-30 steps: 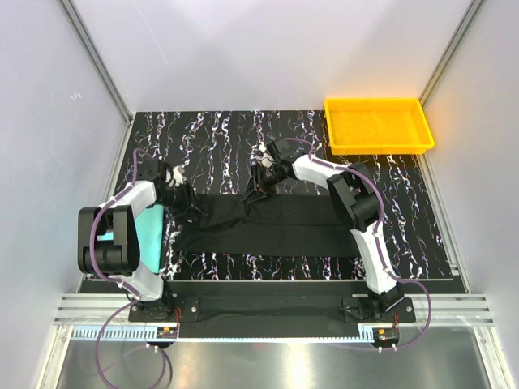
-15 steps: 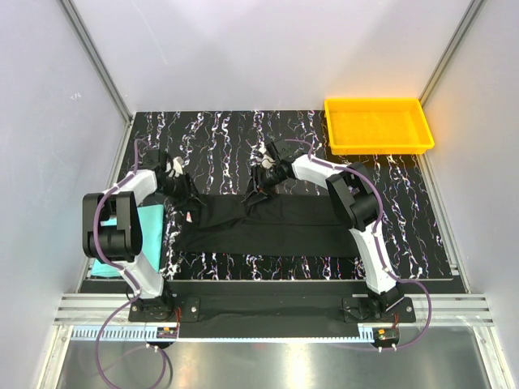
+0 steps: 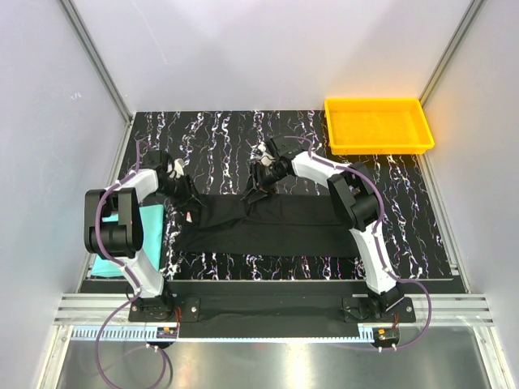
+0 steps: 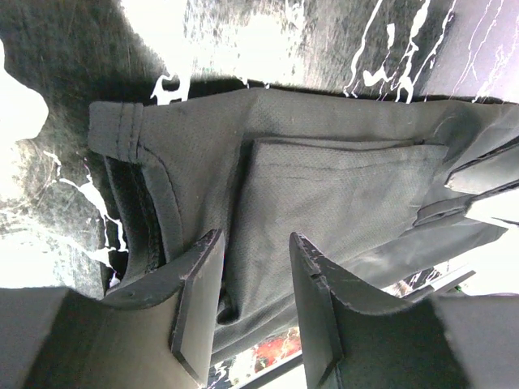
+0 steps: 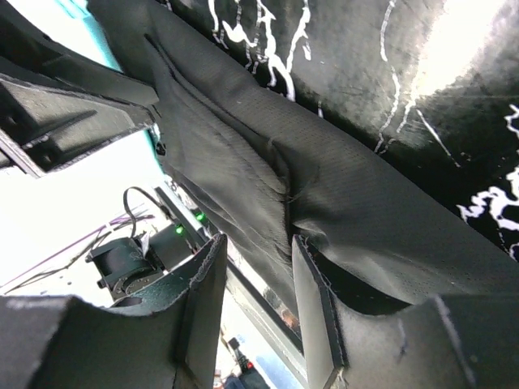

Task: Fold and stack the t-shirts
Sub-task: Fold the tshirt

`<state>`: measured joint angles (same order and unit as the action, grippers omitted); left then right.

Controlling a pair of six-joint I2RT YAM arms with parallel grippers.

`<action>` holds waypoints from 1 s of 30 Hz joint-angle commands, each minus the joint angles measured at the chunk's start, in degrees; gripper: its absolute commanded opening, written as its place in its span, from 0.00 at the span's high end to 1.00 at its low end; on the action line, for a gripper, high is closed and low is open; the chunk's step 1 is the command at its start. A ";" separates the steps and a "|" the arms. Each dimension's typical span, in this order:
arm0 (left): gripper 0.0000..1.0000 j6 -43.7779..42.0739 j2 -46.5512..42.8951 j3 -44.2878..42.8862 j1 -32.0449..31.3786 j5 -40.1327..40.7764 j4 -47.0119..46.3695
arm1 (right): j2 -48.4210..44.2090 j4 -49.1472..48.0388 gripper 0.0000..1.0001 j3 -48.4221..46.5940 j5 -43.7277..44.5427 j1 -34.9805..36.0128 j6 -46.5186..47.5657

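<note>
The teal shirt (image 3: 152, 223) lies at 8 o'clock on the table (image 3: 405, 211), partly under the left arm. The black shirt (image 3: 276, 227) lies at the centre as a long band running from 9 to 3 o'clock, and it looks to be doubled over lengthwise. Both claws sit on its far edge. The left claw (image 3: 188, 211) is at the 9 o'clock end, by a sleeve hem; its jaws stand apart over flat cloth and grip nothing. The right claw (image 3: 253, 191) is toward 12 o'clock, jaws also apart, but the cloth puckers against one finger, so I cannot tell whether a fold is nipped there. The tray (image 3: 379, 148) sits at 1 o'clock, well apart.

The step in hand seems to be laying down this lengthwise fold. To do it well, each claw should lift straight up off the cloth so no layer drags, and the pucker should be flattened before the band is folded end to end
</note>
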<state>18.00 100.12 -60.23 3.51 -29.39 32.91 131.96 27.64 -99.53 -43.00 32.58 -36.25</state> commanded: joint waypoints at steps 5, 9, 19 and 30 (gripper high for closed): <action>0.55 1.77 -11.16 1.78 0.01 -0.67 0.84 | -7.41 5.57 0.52 2.57 2.30 0.03 5.82; 0.53 3.35 -15.91 2.48 -1.13 -0.85 1.55 | -12.06 11.73 0.46 5.65 6.34 -0.15 9.09; 0.61 9.15 -8.11 -0.50 -11.32 -3.49 -4.86 | -31.84 12.96 0.51 30.34 18.91 -17.44 7.86; 0.63 11.44 2.10 1.69 -14.67 -3.05 -10.49 | -35.20 14.73 0.79 38.79 36.75 -28.97 10.06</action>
<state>28.62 100.77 -58.76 -11.20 -31.11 25.50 97.54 41.95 -61.04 -13.56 4.62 -26.59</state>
